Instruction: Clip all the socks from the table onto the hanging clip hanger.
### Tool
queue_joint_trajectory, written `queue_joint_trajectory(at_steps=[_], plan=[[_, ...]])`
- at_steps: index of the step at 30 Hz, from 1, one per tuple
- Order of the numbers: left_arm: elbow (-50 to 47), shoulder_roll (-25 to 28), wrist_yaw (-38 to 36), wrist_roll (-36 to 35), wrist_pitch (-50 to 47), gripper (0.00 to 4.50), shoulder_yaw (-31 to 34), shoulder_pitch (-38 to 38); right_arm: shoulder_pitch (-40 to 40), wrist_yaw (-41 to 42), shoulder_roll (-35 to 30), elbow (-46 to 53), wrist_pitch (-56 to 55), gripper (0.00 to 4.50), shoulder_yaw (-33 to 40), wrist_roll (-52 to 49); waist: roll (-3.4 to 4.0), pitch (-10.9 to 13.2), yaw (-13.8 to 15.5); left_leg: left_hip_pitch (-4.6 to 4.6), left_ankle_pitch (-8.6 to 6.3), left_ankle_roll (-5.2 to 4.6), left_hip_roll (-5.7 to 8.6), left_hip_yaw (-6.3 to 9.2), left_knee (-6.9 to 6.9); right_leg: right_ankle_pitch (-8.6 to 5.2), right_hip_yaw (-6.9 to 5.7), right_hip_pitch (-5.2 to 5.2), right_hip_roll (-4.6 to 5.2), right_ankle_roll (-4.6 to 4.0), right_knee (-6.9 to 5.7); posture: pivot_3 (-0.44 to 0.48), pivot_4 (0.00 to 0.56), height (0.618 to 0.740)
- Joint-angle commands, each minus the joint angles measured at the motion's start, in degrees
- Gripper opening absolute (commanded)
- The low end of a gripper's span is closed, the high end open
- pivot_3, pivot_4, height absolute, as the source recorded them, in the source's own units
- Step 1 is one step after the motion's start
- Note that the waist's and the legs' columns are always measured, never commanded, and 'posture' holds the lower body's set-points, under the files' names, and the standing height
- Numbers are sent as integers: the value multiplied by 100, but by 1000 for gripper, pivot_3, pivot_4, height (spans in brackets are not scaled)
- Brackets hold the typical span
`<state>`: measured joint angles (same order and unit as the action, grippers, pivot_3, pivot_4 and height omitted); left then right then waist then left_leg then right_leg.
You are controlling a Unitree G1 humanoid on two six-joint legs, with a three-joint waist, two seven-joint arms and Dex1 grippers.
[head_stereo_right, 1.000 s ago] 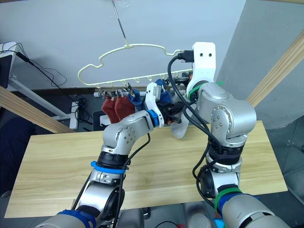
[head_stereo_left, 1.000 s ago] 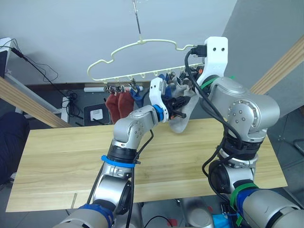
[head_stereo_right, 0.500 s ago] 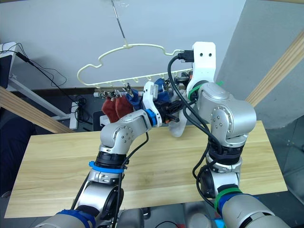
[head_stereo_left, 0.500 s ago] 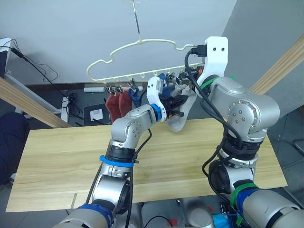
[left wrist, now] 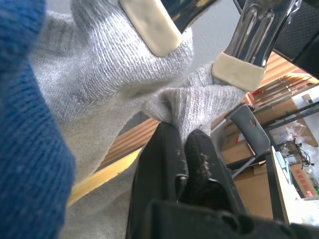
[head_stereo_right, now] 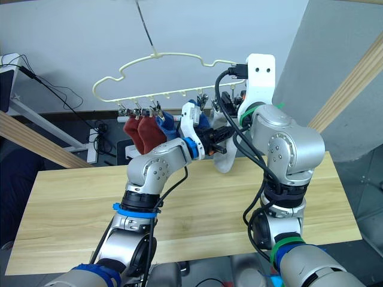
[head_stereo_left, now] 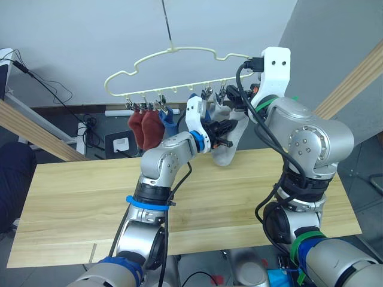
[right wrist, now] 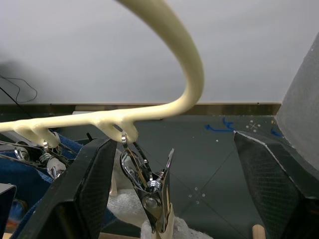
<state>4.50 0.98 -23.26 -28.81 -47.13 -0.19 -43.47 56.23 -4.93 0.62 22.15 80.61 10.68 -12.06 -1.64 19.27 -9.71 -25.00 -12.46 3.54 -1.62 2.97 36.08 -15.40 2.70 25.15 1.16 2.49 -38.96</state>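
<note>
The table is the nearest thing, and its top is bare. Above its far edge, the left gripper has its fingers pinched tight on a fold of a grey sock. The sock hangs just under the clips. Past it, the right gripper has its fingers wide apart around one clip. Red socks and blue socks hang from the hanger.

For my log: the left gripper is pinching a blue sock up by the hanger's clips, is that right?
Not quite: the left gripper is pinching a grey sock, not a blue one, as the left wrist view shows. It is up by the hanger's clips.
</note>
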Motion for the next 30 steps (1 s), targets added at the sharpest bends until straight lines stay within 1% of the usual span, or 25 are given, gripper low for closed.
queue_joint_trajectory(at_steps=[1,6,10,11,14,15,17,20,21,22,23,24,25,26,27,29,30], plan=[[-469,54,-81,-147,-111,1382,-24,30,23,122,-29,336,119,3879,79,-97,0,0,-1,0,0,0,0,0,0,0,0,0,0,0,0,-316,362,740],[-1009,414,-147,-146,-358,3038,-137,253,-24,440,-139,655,500,3879,108,-301,0,0,-10,0,0,0,-1,1,-1,0,0,1,-1,0,-1,-316,362,740],[-1609,703,-214,-244,-553,4309,-150,605,-310,869,-357,1184,903,3879,176,-609,0,0,-5,0,0,0,-2,2,-1,0,0,0,0,0,-1,-304,360,740],[-1787,786,-221,-274,-619,4309,-134,723,-429,1006,-438,1349,1020,3879,212,-708,0,0,-5,0,0,0,-2,2,0,0,0,0,0,0,-1,-302,351,740],[-2304,1038,-204,-377,-772,4309,-40,1079,-872,1381,-748,1799,1185,3879,253,-992,0,0,1,0,0,0,-3,4,0,0,-1,-1,0,0,0,-302,351,740],[-2506,1134,-180,-414,-810,4309,17,1233,-1078,1528,-858,1955,1189,3879,281,-1117,0,0,0,0,0,0,-2,3,0,0,0,0,0,0,0,-299,339,740],[-2974,1430,-130,-467,-925,4309,159,1645,-1510,1840,-1116,2296,1189,3879,315,-1344,0,-1,0,1,0,0,-2,3,0,0,0,-2,0,1,-1,-294,330,740],[-3254,1614,-42,-579,-1042,4309,278,1906,-1769,2028,-1223,2481,1189,3879,389,-1499,0,0,-8,2,0,0,-3,1,-1,0,3,1,-1,1,-2,-294,330,740],[-3447,1769,-54,-637,-1015,4309,590,2281,-2190,2192,-1384,2668,819,3879,330,-1565,0,-1,-3,3,0,1,-3,1,2,0,3,1,-2,1,-5,-279,306,740],[-3591,1888,-60,-684,-994,4309,823,2561,-2507,2314,-1505,2806,536,3879,287,-1616,-6,-17,-1,4,1,1,-2,2,2,0,2,0,-3,1,-5,-279,306,740],[-3759,2089,-53,-590,-874,4309,1172,3043,-3051,2485,-1741,2978,14,3879,129,-1573,-5,-23,-1,10,0,1,-5,7,-1,-1,-2,-8,-4,2,-2,-263,291,740],[-3868,2230,-36,-532,-781,4309,1396,3370,-3435,2599,-1912,3080,-379,3879,12,-1534,-6,-27,-4,16,0,1,-8,7,-1,-3,-2,-14,-7,3,-1,-263,291,740],[-3999,2332,-47,-613,-772,4309,1715,3693,-3866,2683,-1978,3126,-733,3879,-34,-1498,-6,-29,-5,15,0,1,-8,4,-8,-5,1,-9,-7,6,3,-244,274,740],[-4075,2394,-43,-690,-744,4309,1902,3910,-4201,2751,-2038,3107,-1066,3879,-70,-1472,-7,-30,5,15,0,1,-9,1,-10,-9,6,-4,-6,6,1,-226,261,740],[-4162,2410,4,-763,-705,4309,2059,4061,-4459,2812,-2061,3072,-1337,3879,-91,-1486,-7,-30,29,13,0,1,-9,0,-11,-10,7,0,-5,6,0,-226,261,740],[-4254,2397,118,-657,-422,4309,2332,4396,-5051,3009,-2116,2965,-2027,3879,-142,-1434,-18,-46,90,11,5,10,-5,1,-2,-11,4,0,-1,10,-4,-193,241,740],[-4257,2380,169,-590,-305,4309,2400,4506,-5267,3090,-2165,2880,-2340,3879,-192,-1374,-27,-69,137,11,10,19,-3,1,-1,-21,5,-3,0,29,-2,-178,230,740]])
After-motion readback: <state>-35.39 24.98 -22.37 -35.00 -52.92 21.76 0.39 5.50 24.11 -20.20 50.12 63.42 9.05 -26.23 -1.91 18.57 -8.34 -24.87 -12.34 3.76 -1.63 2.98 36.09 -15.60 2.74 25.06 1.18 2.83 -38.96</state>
